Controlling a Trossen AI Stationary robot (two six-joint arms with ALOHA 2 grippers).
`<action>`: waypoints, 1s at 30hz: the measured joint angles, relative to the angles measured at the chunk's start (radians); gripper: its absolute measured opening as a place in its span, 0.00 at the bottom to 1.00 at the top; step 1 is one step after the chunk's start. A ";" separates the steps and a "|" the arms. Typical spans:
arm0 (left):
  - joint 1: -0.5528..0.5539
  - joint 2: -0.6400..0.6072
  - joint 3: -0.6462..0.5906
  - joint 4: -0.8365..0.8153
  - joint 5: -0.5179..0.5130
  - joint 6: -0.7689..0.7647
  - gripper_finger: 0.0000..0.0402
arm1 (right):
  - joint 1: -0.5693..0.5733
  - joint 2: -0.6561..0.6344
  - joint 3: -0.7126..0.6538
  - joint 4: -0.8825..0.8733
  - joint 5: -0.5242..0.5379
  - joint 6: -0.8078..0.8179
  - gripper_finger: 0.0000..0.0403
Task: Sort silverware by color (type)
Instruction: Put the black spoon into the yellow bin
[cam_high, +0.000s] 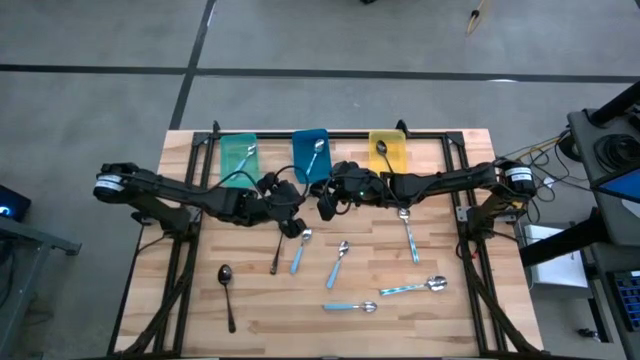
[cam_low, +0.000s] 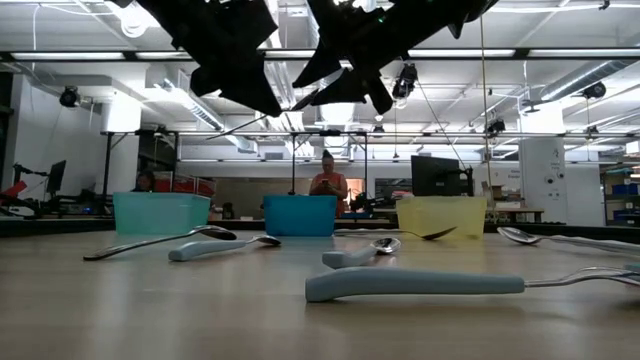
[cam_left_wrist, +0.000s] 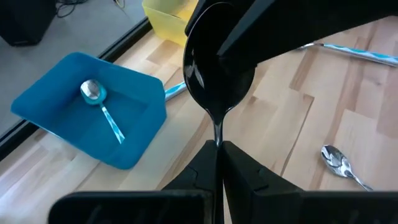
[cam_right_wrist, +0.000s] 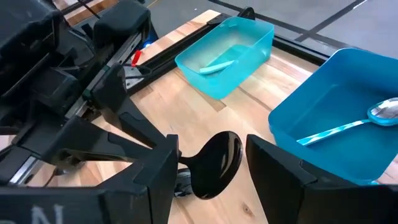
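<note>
Nearest the low camera lay a light-blue-handled spoon with a silver bowl (cam_low: 415, 284), one of several such spoons loose on the wooden table (cam_high: 480, 330) — roughly five blue-handled ones spread across the lower middle and right of the high view, plus a dark all-over spoon (cam_high: 227, 292) at lower left and another dark one (cam_high: 277, 254) just below the grippers.

Sorting had only begun. At the top of the high view the teal plastic bin (cam_high: 238, 156) held one pale-handled utensil, the blue plastic bin (cam_high: 311, 154) one blue-handled spoon, and the yellow plastic bin (cam_high: 387, 151) one dark spoon.

At frame centre the left gripper (cam_left_wrist: 219, 155) had its jaws pressed together, pinching the thin handle of a glossy black spoon (cam_left_wrist: 214, 74) held bowl-forward above the table. Facing it, the right gripper (cam_right_wrist: 211, 171) stood with jaws spread on either side of that bowl, not clamping it — apparently a hand-over. Most of the work remained, judging by the spoons on the table.
</note>
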 joint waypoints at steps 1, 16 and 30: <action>0.000 0.000 0.000 0.003 -0.003 0.000 0.00 | 0.000 0.000 0.000 0.000 0.001 -0.006 0.44; 0.000 0.000 0.000 0.137 -0.028 0.040 0.00 | 0.000 0.000 -0.001 0.039 0.011 -0.064 0.37; 0.000 0.001 0.000 0.133 -0.051 0.046 0.00 | 0.001 0.000 0.000 0.047 0.029 -0.127 0.04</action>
